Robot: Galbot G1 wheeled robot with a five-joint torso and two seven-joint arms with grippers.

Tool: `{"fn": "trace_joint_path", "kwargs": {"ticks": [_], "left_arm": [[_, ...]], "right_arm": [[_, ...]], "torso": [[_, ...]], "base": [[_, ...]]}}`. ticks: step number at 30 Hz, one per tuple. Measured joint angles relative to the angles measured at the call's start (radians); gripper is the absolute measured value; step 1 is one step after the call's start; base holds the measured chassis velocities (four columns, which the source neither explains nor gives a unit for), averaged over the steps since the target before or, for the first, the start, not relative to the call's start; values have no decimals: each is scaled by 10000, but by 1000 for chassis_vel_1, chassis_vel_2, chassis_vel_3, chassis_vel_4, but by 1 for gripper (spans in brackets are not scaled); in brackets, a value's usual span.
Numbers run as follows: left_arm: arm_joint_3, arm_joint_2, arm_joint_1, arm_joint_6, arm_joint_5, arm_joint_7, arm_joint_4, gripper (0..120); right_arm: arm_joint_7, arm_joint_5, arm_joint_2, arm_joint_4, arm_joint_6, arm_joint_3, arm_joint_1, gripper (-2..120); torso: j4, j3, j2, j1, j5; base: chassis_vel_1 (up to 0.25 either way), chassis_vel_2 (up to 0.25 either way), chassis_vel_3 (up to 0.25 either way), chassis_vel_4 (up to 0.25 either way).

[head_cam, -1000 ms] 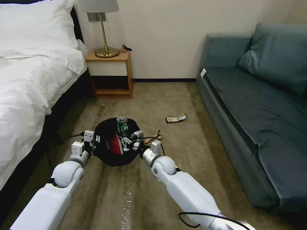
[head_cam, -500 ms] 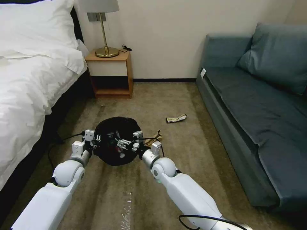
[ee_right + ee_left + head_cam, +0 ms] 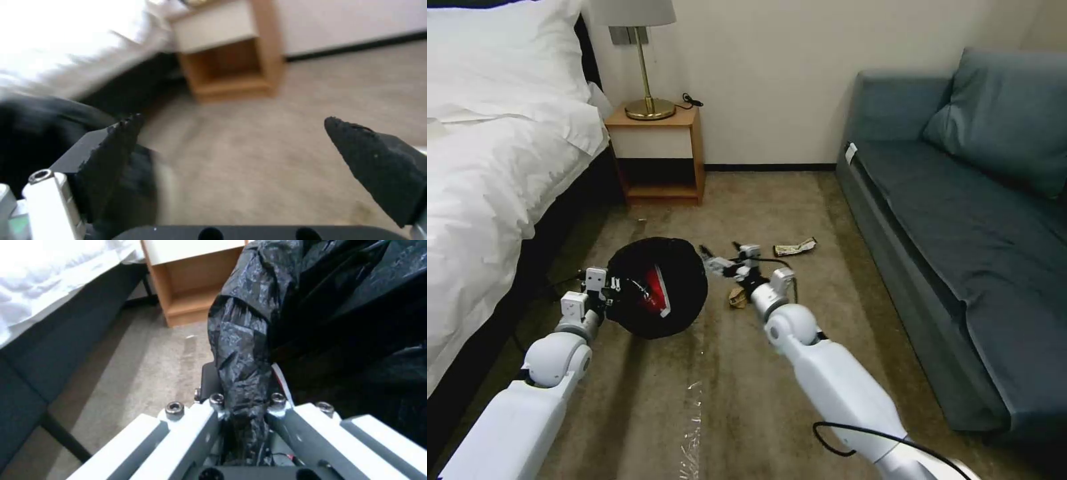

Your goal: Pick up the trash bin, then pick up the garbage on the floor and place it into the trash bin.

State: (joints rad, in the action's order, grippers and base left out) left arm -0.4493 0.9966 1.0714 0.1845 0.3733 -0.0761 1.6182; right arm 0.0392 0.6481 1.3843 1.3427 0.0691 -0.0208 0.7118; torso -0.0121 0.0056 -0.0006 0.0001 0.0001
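**Right claw empty beside the held bin, two litter pieces on the carpet ahead**

Head view. The left claw (image 3: 602, 288) is clamped on the bag-draped rim of the trash bin (image 3: 657, 287), holding it off the carpet at the robot's left-centre, near the bed (image 3: 487, 173). The left wrist view confirms the grip: the black bag liner (image 3: 242, 350) is pinched between the two closed fingers (image 3: 195, 430). Inside the bin's mouth lies the red-and-white carton (image 3: 654, 299).

The right claw (image 3: 720, 257) hangs just beside the bin's right rim, apart from it, with its jaws spread and nothing between them; the right wrist view shows both black fingertips (image 3: 113, 143) wide over bare carpet.

Two pieces of garbage lie on the floor. The brown paper scrap (image 3: 738, 298) lies just beside the right forearm, nearer the robot than the claw's tips and partly hidden by the wrist. The yellow-green wrapper (image 3: 794, 247) lies farther out, to the right of the right claw and toward the sofa (image 3: 960, 220); its long axis runs roughly left to right, tilted slightly up at its right end.

Judgement: at least two pieces are binned and two are left. Both lie on the right arm's side, well apart from the occupied left claw, so the right arm is the nearer one. The scrap lies back toward the robot from the claw's tips; the wrapper lies to their right, and jaws closing across its short width would suit it best.
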Motion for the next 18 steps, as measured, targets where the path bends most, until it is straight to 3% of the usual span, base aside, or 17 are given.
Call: {"fn": "trace_joint_path", "kwargs": {"ticks": [7, 13, 18], "left_arm": [[-175, -87, -27, -2, 160, -116, -12, 1], [-286, -488, -38, 104, 540, -311, 141, 1], [-300, -690, 48, 137, 624, -356, 273, 1]], "right_arm": [[559, -139, -280, -418, 430, 405, 45, 100], [1579, -59, -698, -745, 1286, 983, 323, 100], [1669, 365, -1023, -898, 1544, 1203, 526, 100]], "torso": [[-2, 0, 0, 0, 1], [-1, 0, 0, 0, 1], [-1, -1, 0, 0, 1]], "base": [[0, 0, 0, 0], [0, 0, 0, 0], [0, 0, 0, 0]]}}
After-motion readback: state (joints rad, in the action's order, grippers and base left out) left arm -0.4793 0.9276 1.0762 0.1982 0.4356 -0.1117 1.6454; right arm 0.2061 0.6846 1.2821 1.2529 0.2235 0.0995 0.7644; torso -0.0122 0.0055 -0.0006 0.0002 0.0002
